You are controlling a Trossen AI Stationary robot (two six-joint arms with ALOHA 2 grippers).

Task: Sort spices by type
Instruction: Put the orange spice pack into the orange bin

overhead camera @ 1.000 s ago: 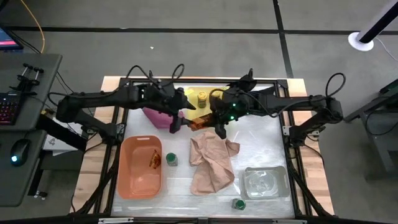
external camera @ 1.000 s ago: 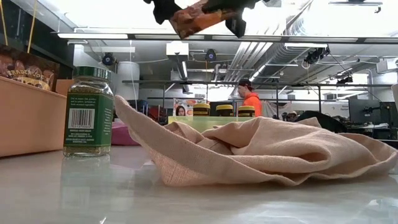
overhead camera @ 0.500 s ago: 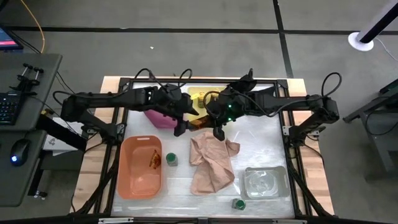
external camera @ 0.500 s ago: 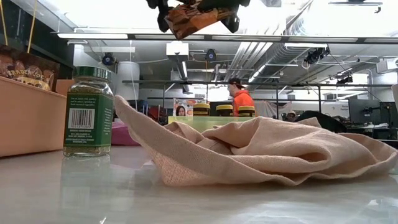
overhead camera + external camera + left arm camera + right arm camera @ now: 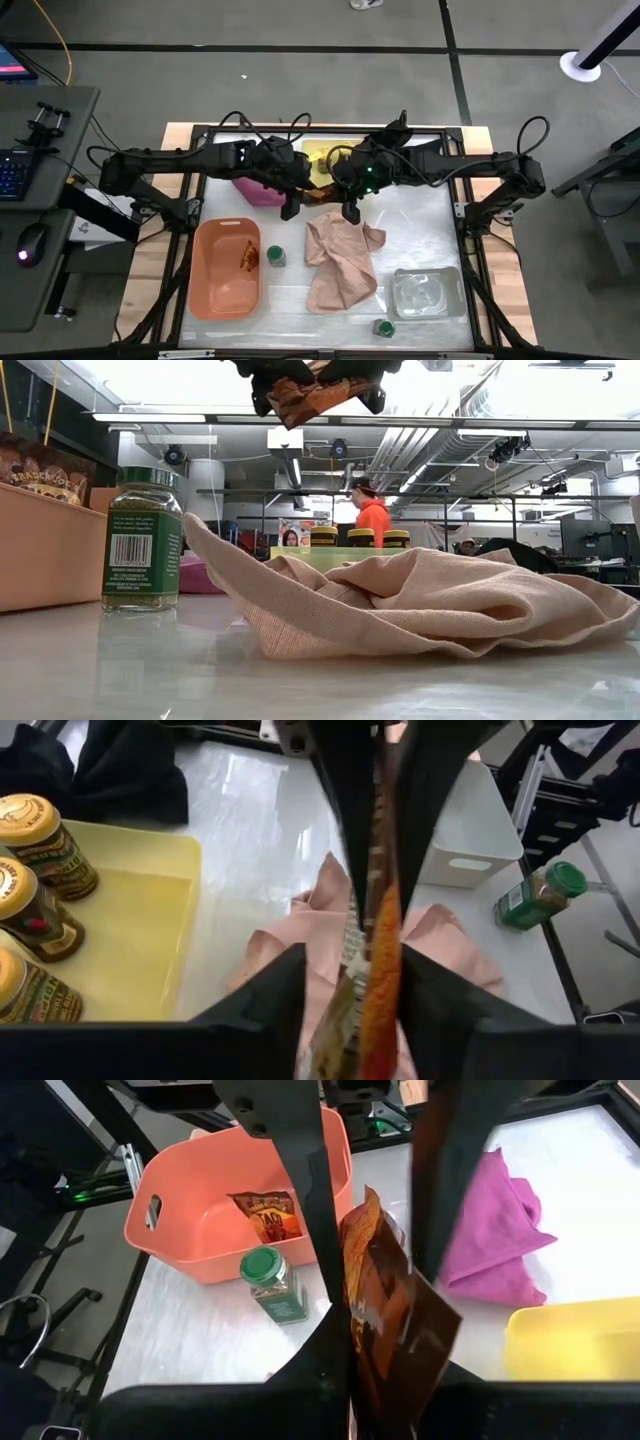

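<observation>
1. Overhead, the right gripper (image 5: 345,200) is clenched on a brown-orange packet (image 5: 312,396), held in the air above the tan cloth (image 5: 340,262).
2. The left gripper (image 5: 296,193) is closing on that packet.
3. The green-lidded jar (image 5: 142,538) shows a barcode; its small print is unreadable.

I see a brown-orange packet (image 5: 385,1320), green-lidded jar (image 5: 272,1285), orange tray (image 5: 226,268), pink cloth (image 5: 495,1230), tan cloth (image 5: 342,260).
</observation>
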